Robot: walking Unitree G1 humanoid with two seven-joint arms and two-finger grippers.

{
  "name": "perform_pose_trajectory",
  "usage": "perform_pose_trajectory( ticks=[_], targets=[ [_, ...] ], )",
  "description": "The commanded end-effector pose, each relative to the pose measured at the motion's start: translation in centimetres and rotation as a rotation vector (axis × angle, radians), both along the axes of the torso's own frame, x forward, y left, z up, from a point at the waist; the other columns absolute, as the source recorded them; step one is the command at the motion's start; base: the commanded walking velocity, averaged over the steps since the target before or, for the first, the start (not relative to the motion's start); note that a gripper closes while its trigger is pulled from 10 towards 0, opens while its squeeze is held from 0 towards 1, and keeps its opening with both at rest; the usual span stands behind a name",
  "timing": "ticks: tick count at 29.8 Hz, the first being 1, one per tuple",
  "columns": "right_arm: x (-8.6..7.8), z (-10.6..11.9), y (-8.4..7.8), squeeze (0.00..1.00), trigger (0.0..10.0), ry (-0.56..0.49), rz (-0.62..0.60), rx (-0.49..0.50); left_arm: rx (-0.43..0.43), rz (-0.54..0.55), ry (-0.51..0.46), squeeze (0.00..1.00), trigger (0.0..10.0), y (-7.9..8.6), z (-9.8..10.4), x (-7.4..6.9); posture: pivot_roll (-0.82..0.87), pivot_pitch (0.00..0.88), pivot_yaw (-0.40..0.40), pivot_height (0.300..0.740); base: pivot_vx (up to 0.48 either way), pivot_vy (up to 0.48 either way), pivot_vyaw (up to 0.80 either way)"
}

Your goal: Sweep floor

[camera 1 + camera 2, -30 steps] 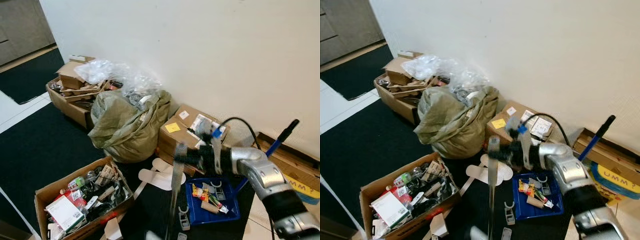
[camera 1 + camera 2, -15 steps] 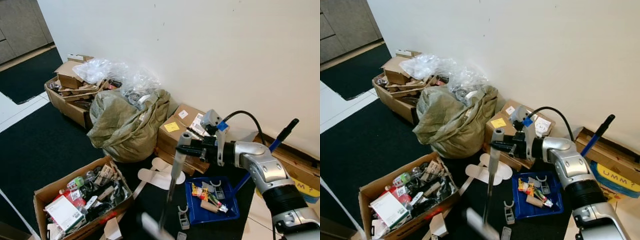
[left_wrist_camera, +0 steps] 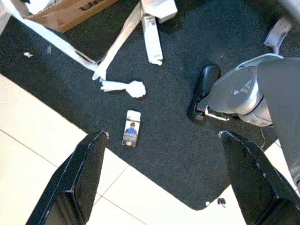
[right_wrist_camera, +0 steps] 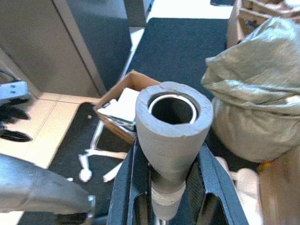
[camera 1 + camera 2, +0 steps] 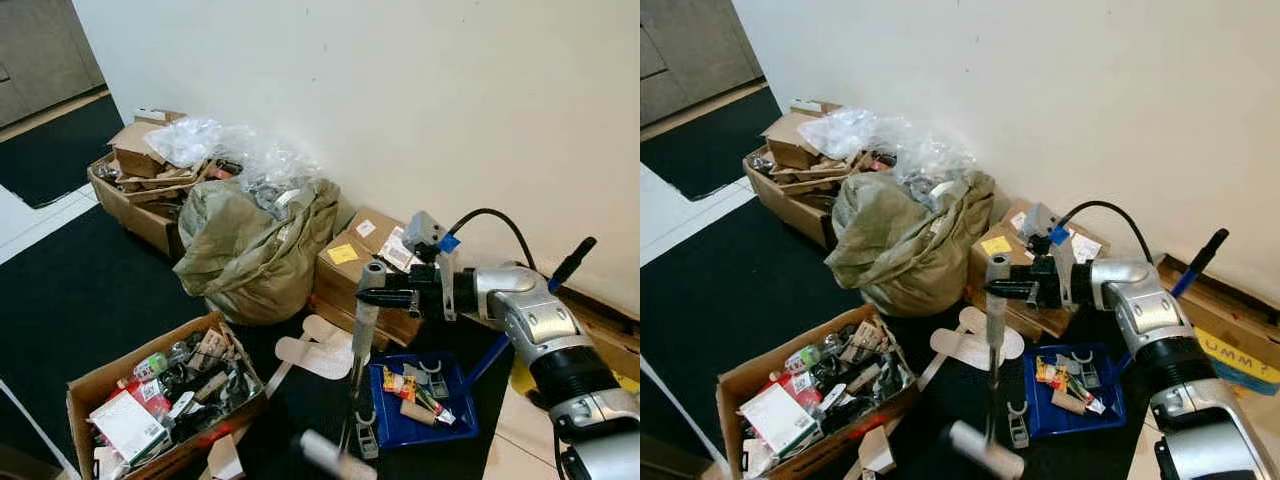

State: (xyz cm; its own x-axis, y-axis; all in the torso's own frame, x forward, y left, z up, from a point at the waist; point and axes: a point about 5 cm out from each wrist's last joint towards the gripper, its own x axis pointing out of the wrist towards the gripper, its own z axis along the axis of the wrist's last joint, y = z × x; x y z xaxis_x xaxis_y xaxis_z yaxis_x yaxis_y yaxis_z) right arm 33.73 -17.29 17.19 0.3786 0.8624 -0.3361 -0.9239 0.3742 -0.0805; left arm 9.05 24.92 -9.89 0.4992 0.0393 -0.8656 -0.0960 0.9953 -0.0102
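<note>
Beside the blue tray [image 5: 450, 425], the right gripper [image 5: 372, 296] is clamping its fingers on the broom handle [image 5: 366, 320]; the left gripper [image 3: 164, 183] is hanging, fingers apart.

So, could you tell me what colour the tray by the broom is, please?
Blue; the tray shows best in the left eye view.

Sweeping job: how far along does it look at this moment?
Early. Done: the right gripper is shut on the grey broom handle, held upright above the black mat. In hand: bringing the broom to the floor. Left: white paper scraps and a small carton lie on the mat, unswept.
</note>
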Motion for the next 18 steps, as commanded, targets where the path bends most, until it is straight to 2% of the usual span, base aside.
perform_pose_trajectory(
  ticks=[1, 5, 8, 18],
  targets=[
    [0.1, 0.2, 0.5, 0.0, 10.0, -0.008, 0.023, 0.003, -0.005, 0.013, 0.027, 0.0, 10.0, 0.0, -0.2, -0.8, -0.03, 0.132, -0.009, 0.74, 0.0, 0.0, 0.0],
    [-0.2, 0.1, 0.5, 0.0, 10.0, 0.035, 0.066, -0.008, -0.004, 0.012, 0.027, 0.0, 10.0, 0.0, -0.2, -0.8, -0.03, 0.132, -0.007, 0.74, 0.0, 0.0, 0.0],
    [-1.0, 0.5, -0.4, 0.0, 10.0, 0.142, 0.149, -0.004, 0.0, 0.01, 0.027, 0.0, 10.0, 0.0, -0.2, -0.8, -0.03, 0.126, -0.006, 0.74, 0.0, 0.0, 0.0],
    [-0.5, 1.4, -1.0, 0.0, 10.0, 0.147, 0.16, 0.031, 0.0, 0.009, 0.029, 0.0, 10.0, 0.0, -0.2, -0.9, -0.03, 0.128, -0.007, 0.74, 0.0, 0.0, 0.0]
  ],
)
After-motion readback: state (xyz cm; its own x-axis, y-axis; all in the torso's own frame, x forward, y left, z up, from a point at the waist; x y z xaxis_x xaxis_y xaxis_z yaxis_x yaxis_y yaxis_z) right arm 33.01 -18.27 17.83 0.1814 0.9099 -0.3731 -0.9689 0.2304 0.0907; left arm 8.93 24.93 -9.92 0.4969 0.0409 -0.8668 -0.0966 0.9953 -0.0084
